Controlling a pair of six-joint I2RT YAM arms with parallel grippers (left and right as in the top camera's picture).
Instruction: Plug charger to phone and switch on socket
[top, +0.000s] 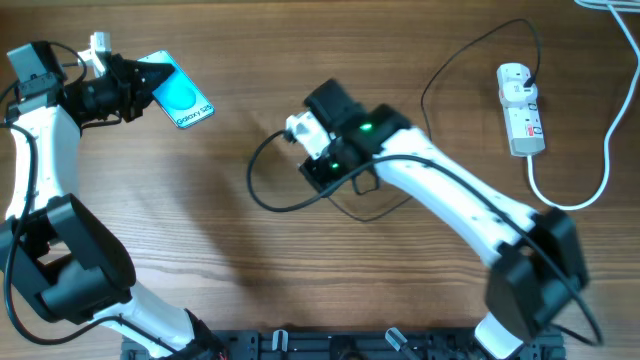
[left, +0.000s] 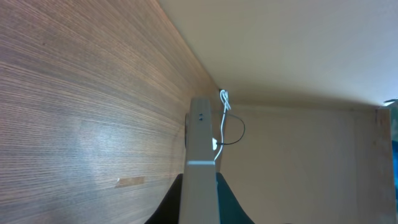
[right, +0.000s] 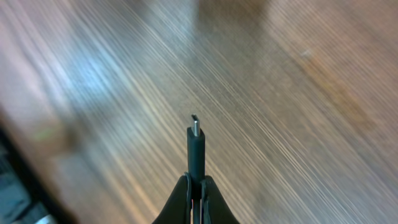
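My left gripper (top: 140, 75) at the far left is shut on the phone (top: 180, 92), a flat teal-screened slab with black text, held tilted above the table. In the left wrist view the phone (left: 200, 162) shows edge-on between the fingers. My right gripper (top: 315, 140) near the table's middle is shut on the charger's plug; in the right wrist view the dark plug tip (right: 196, 142) with its metal end sticks up from the fingers (right: 196, 186). The thin black cable (top: 262, 190) loops on the table. The white socket (top: 522, 110) lies at the far right.
A thicker white cable (top: 590, 190) runs from the socket along the right edge. A black cable (top: 450, 65) arcs from the socket toward the middle. Both arms' bases stand at the front edge.
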